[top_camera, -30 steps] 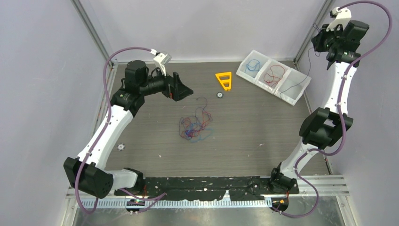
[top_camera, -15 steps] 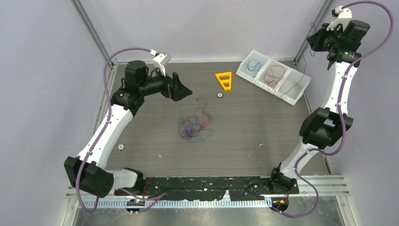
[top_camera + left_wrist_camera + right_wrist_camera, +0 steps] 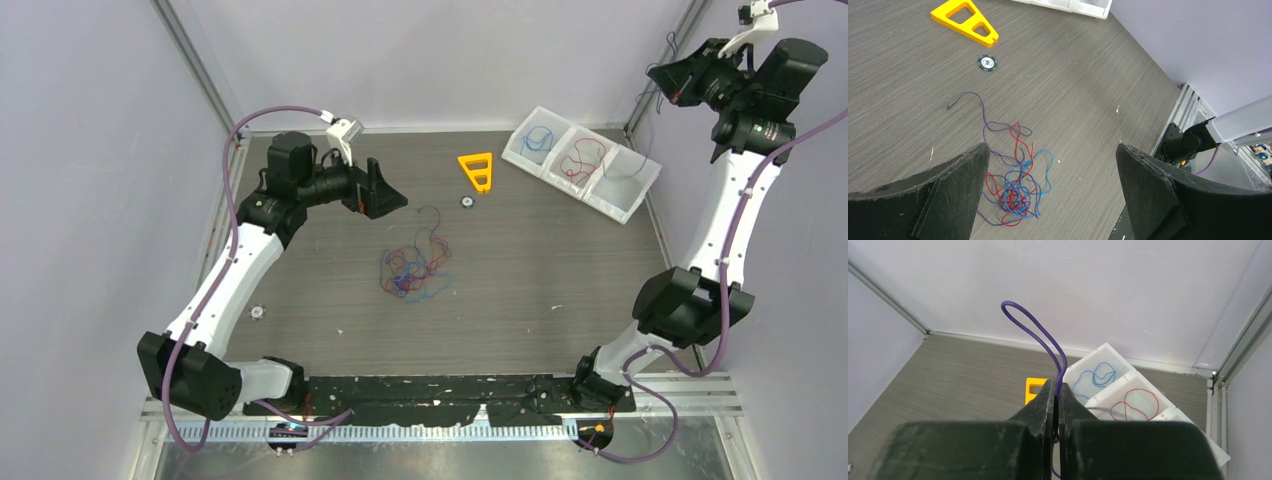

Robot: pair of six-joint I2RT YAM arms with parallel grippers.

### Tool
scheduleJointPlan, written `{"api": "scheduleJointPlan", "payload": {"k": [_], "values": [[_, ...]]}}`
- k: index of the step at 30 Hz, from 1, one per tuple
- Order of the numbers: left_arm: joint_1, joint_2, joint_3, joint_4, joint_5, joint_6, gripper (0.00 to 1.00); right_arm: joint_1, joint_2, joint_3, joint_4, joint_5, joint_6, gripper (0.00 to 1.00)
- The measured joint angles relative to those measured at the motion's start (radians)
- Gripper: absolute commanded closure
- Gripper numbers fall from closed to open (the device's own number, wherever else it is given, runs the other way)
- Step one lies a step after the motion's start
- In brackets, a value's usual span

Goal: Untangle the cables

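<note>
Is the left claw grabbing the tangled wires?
No, the left gripper is wide open, and the tangled cables lie loose on the table, untouched.

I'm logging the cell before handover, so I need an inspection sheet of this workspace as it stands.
Surface: dark wood-grain table.
Job's things: red, blue and purple cable clump mid-table; blue cable and red cable in separate tray compartments.
Clutter: orange triangle, round token.
End effectors: left end effector open, pointed toward the clump; right end effector shut on a purple cable, high near the tray.
Cables: mauve hoses along both arms.
Surroundings: pale walls, metal frame posts.
</note>
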Motion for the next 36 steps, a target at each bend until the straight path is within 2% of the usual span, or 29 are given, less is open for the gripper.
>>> {"api": "scheduleJointPlan", "payload": {"k": [5,14,36], "values": [[0.001,-0.006,-0.005,0.000,0.001,0.000,0.00,-0.001,-0.066,-0.052,0.013,-0.013,0.037,0.95],[0.002,-0.009,-0.005,0.000,0.001,0.000,0.00,-0.007,0.013,-0.018,0.018,0.056,0.042,0.95],[0.008,0.006,-0.010,-0.009,0.000,0.001,0.00,-0.006,0.253,-0.107,0.145,0.267,-0.200,0.94]]}}
